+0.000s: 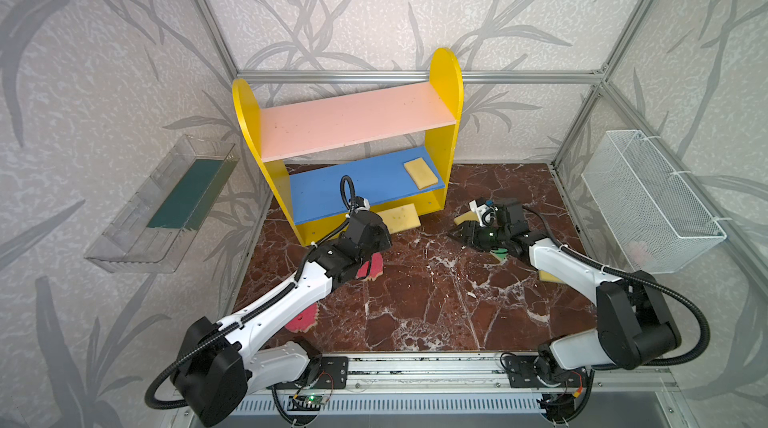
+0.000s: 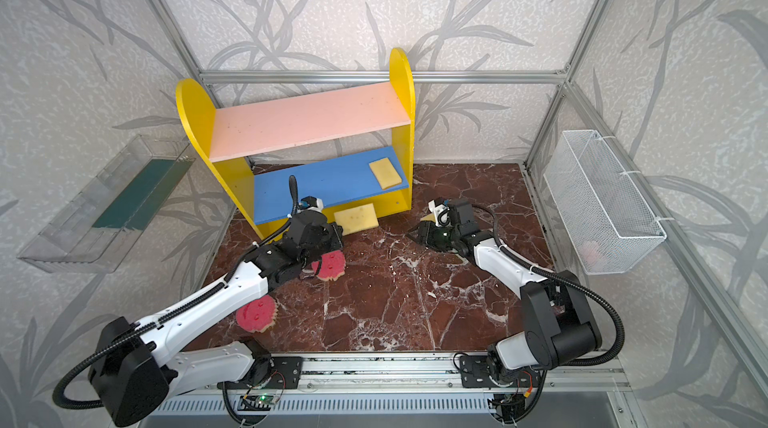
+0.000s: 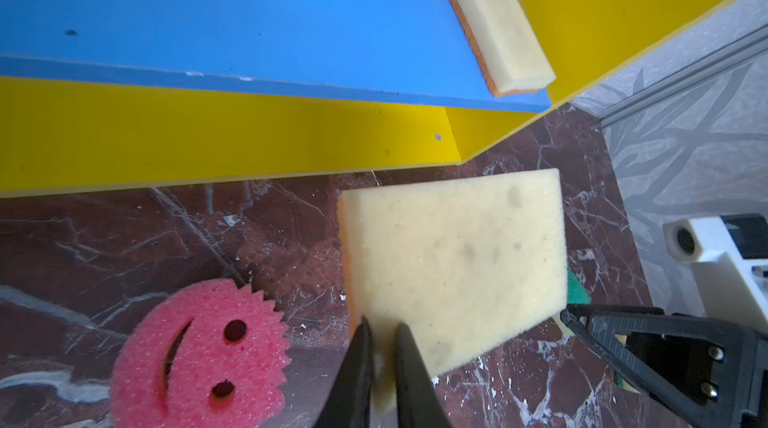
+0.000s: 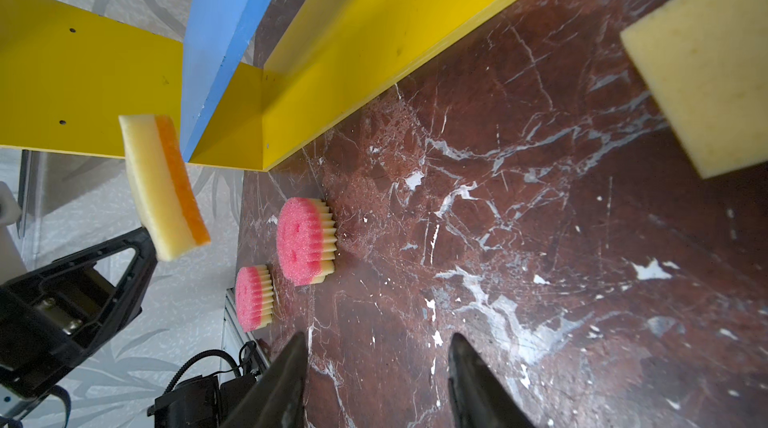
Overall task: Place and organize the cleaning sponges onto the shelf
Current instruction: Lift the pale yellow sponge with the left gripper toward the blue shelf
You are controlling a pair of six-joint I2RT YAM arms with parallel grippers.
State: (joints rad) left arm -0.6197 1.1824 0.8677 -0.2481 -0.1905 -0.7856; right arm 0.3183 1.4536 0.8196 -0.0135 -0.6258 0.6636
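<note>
- Two black fingers of the left gripper point(image 3: 380, 347) pinch a corner of a pale yellow rectangular foam sponge with an orange face point(image 3: 455, 255), lifted at 6 o'clock of the yellow-sided shelf with pink and blue boards point(image 1: 353, 122).
- One like sponge point(image 1: 420, 172) lies at 3 o'clock on its blue board.
- Right gripper point(image 4: 378, 363): jaws apart, holding nothing.
- Round pink smiley sponges point(image 2: 329, 267) point(image 2: 256, 313) are half hidden under the left arm.
- Green-faced sponge point(image 1: 500, 256) is mostly covered by the right arm.

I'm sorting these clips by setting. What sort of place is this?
Most likely a robot test cell dressed as a home corner: aluminium frame posts hold leaf-patterned wallpaper panels, and two white robot arms on a metal rail face a yellow toy-like shelf.
</note>
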